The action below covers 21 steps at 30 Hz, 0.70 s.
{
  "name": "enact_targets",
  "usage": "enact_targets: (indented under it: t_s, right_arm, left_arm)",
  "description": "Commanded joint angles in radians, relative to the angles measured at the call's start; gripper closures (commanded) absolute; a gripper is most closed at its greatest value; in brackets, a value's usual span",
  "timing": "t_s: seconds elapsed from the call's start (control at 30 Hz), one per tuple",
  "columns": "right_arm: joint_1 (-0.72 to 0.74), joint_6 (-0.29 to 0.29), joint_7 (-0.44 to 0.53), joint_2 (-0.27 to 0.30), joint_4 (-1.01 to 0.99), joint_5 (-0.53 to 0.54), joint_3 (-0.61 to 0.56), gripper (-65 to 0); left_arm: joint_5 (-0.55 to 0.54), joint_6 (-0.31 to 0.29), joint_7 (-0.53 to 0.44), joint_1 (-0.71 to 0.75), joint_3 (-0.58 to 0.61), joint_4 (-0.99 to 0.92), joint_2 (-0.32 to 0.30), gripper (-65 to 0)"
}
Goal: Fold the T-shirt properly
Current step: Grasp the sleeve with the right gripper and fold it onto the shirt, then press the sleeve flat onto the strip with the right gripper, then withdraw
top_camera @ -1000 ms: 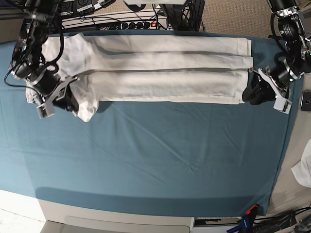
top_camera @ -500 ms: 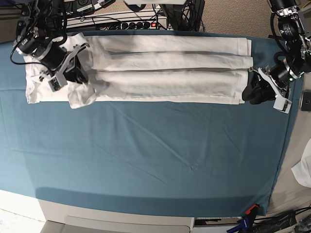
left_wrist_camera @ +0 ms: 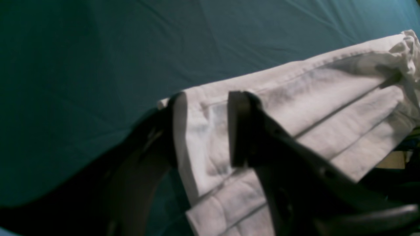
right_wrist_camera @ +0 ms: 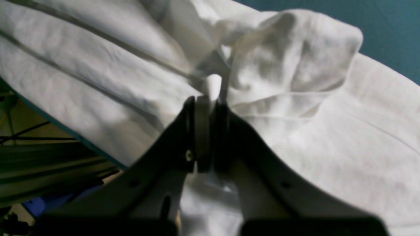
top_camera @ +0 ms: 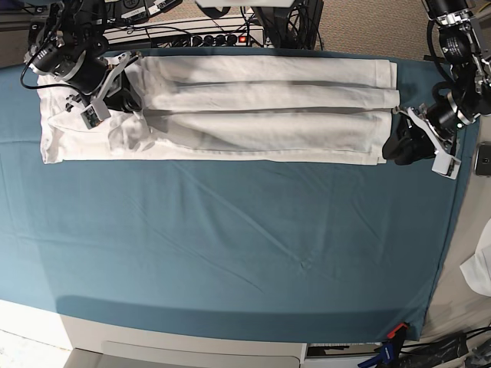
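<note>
While spread on teal cloth (top_camera: pixel 230 253), T-shirt (top_camera: pixel 261 115)

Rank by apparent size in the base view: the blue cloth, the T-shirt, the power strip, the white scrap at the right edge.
1. Blue cloth
2. T-shirt
3. Power strip
4. White scrap, though the frame edge cuts it off, so its place against the power strip is unsure.

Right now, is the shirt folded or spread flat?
Folded: the T-shirt lies as a long narrow band with lengthwise layered creases on the teal cloth.
</note>
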Motion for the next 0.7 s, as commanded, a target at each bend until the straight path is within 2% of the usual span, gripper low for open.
enact_targets:
  t_s: [0.0, 0.07, 0.13, 0.3, 0.57, 0.67]
  right_arm:
    - [-0.002, 0.001, 0.023, 0.004, 0.018, 0.010, 0.006, -7.2]
    - [-0.002, 0.001, 0.029, -0.016, 0.018, 0.010, 0.006, -16.7]
    - [-0.002, 0.001, 0.032, -0.037, 0.018, 0.010, 0.006, -22.1]
    - [-0.002, 0.001, 0.060, -0.093, 0.018, 0.015, 0.006, -22.2]
    - [0.029, 0.001, 0.065, -0.169, 0.019, 0.096, 0.006, -22.2]
    - [0.050, 0.001, 0.067, -0.196, 0.019, 0.080, 0.014, -20.9]
  left_arm:
    - [-0.022, -0.004, -0.024, -0.008, -0.006, 0.015, -0.014, -21.9]
    - [-0.022, -0.004, -0.024, -0.008, -0.006, 0.015, -0.014, -21.9]
    - [-0.022, -0.004, -0.024, -0.008, -0.006, 0.015, -0.014, -21.9]
    - [-0.022, -0.004, -0.025, -0.008, -0.006, 0.015, -0.014, -21.9]
    - [-0.022, -0.004, -0.043, -0.008, -0.006, 0.015, -0.013, -21.9]
    - [-0.022, -0.004, -0.043, -0.008, -0.006, 0.015, -0.013, -21.9]
